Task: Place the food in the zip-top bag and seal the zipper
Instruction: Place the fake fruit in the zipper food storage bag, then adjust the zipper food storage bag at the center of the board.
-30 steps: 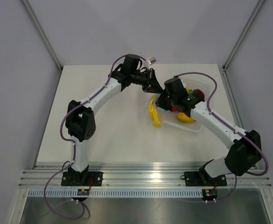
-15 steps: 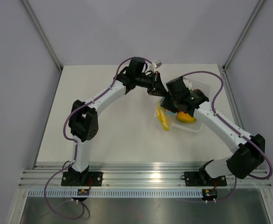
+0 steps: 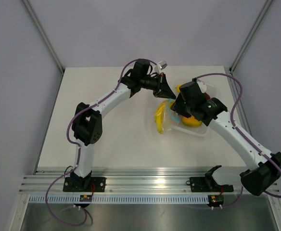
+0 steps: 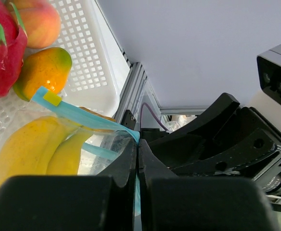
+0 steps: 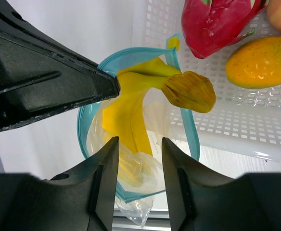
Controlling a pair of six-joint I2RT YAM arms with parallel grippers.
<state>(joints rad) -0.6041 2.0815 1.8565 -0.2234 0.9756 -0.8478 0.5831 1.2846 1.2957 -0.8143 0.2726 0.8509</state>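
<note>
- left fingers (image 4: 125, 169) are pressed tight together, pinching the rim of the bag (image 4: 101, 147) right on the blue zipper (image 4: 75, 113)
- right fingers (image 5: 103, 179) are part open and holding nothing; the bag's mouth sits just past their tips, with the zipper pulled into an open loop
- banana (image 5: 130, 109) is down inside the bag, straight ahead of the right fingers, brown stem end poking out of the mouth
- honestly can't tell if the bag rests on the bench (image 3: 111, 130) or just hangs from the left fingers
- white tray (image 5: 227, 122) is just beyond the bag from both sets of fingers, holding a dragon fruit (image 5: 216, 21), a mango (image 5: 265, 60) and a peach (image 4: 37, 21)
</note>
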